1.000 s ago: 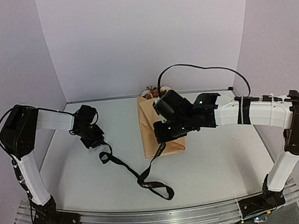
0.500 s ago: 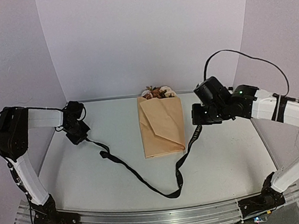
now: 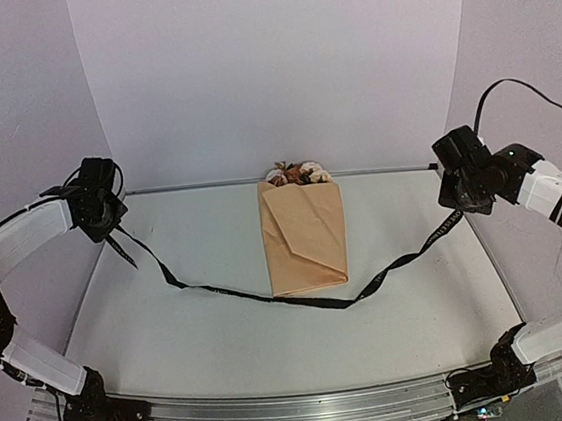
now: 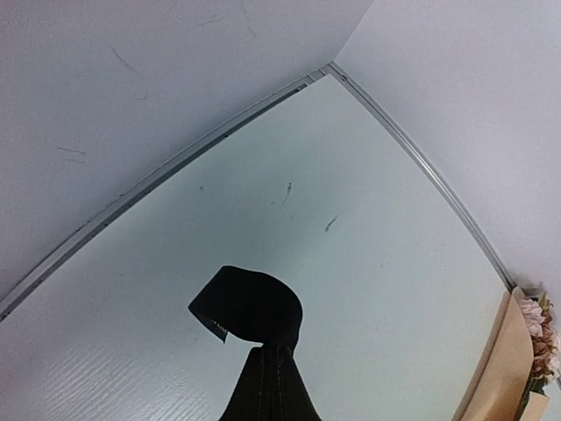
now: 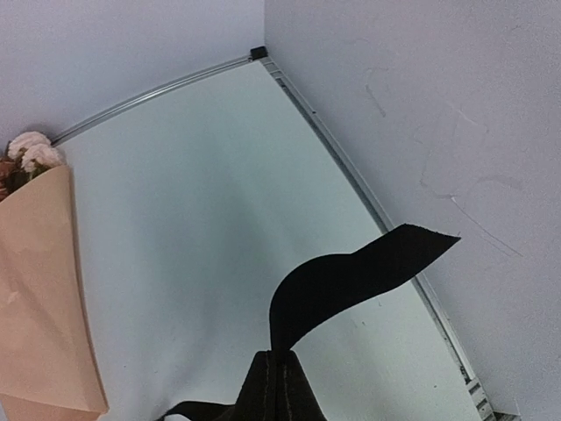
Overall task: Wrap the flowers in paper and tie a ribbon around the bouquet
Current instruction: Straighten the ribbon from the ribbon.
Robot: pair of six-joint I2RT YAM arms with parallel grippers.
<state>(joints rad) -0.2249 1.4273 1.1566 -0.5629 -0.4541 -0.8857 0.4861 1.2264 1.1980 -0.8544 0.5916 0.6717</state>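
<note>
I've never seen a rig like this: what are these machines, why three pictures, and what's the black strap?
These are two robot arms bolted at the near edge of a table. The wide picture comes from a camera above and behind them; the other two come from cameras on their wrists. On the table lies a bouquet: flowers wrapped in brown paper. The strap is a ribbon. The left end effector and right end effector are each shut on one end of it, so its middle sags down beside the bouquet's near end.
</note>
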